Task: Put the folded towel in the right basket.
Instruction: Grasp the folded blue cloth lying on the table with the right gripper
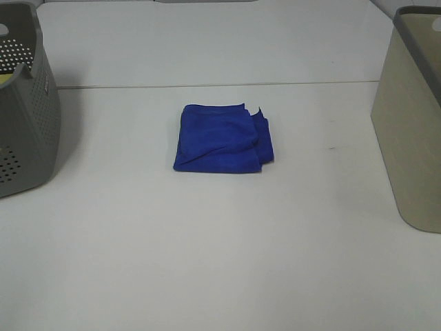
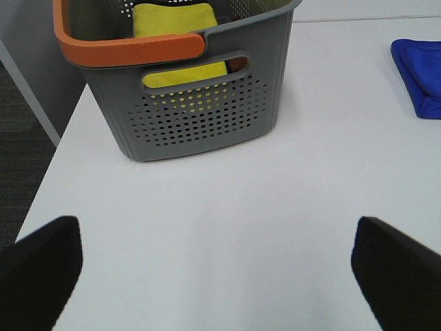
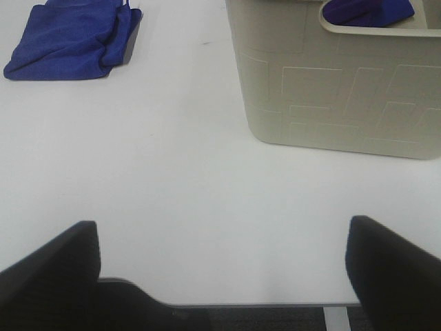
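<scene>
Centrally on the white desk [image 1: 220,262] lies the folded towel [image 1: 222,138]: deep blue, roughly square, folded into several layers. Its layered edges and one raised corner show on the side toward the right basket [image 1: 413,138]. It lies flat, touching neither basket and held by nothing.

Count: one towel on the desk; two baskets; two sets of fingers.

The right basket is beige with a grey rim and solid walls, and stands at the desk's right edge, well apart from the towel. The right wrist view shows one blue cloth [image 3: 368,10] inside it. The left basket [image 1: 24,103] is grey and perforated, with an orange handle [image 2: 131,49], and stands at the left edge. It holds one yellow cloth [image 2: 176,21].

Bare desk surrounds the towel on all sides, with open surface between it and each basket. A seam [image 1: 207,85] crosses the desk behind the towel.

The left fingers [image 2: 41,269] are spread wide over bare desk near the left basket, holding nothing. The right fingers [image 3: 48,269] are likewise spread wide and empty, above the desk's near edge, just in front of the right basket.
</scene>
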Available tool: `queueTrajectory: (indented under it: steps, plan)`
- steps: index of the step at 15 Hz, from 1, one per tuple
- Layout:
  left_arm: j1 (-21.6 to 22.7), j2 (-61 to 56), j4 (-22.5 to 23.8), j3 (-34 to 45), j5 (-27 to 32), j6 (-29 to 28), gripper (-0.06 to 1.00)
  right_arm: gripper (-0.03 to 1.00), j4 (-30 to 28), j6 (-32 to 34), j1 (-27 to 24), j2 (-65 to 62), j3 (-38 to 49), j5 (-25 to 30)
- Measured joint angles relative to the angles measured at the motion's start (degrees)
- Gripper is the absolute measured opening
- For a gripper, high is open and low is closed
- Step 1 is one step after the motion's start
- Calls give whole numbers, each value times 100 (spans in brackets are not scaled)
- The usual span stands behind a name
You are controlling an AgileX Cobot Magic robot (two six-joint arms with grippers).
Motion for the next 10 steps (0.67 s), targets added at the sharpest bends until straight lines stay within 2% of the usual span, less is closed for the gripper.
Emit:
queueTrajectory:
  steps: [10]
  plan:
    - [0,0,0,0,0,0,99,93,0,0,0,0,0,0]
